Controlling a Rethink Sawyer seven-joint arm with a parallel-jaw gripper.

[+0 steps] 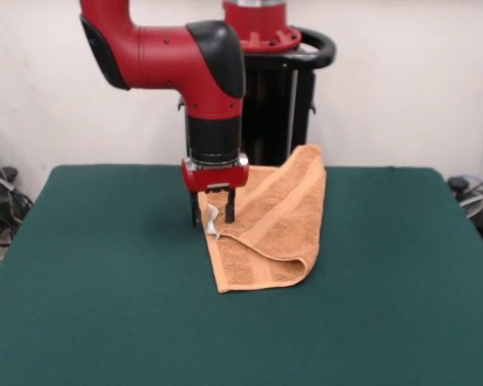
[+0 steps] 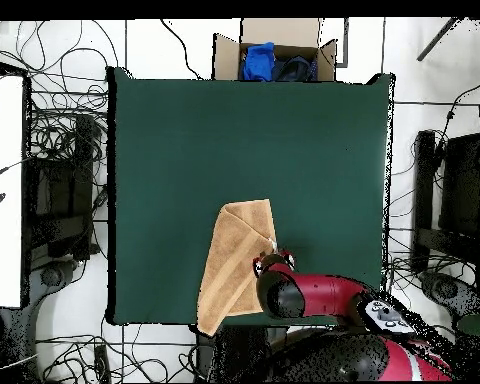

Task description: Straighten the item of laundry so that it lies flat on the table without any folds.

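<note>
Towel (image 1: 270, 229), orange-tan, on green table (image 1: 105, 273), folded over lengthwise, woven band showing along top layer. Near end rounded at fold, well back from table's near edge; far end reaches table's far edge by pedestal, approx mid-width. White tag (image 1: 212, 221) at towel's side edge. Gripper (image 1: 212, 211) straight down over that edge, fingers (image 1: 229, 206) wide open, straddling tag; actual pinch on cloth can't tell.

arm (image 1: 169, 56): glossy red, black joint caps | pincer (image 1: 212, 207): dark, seemingly two-pronged
</note>
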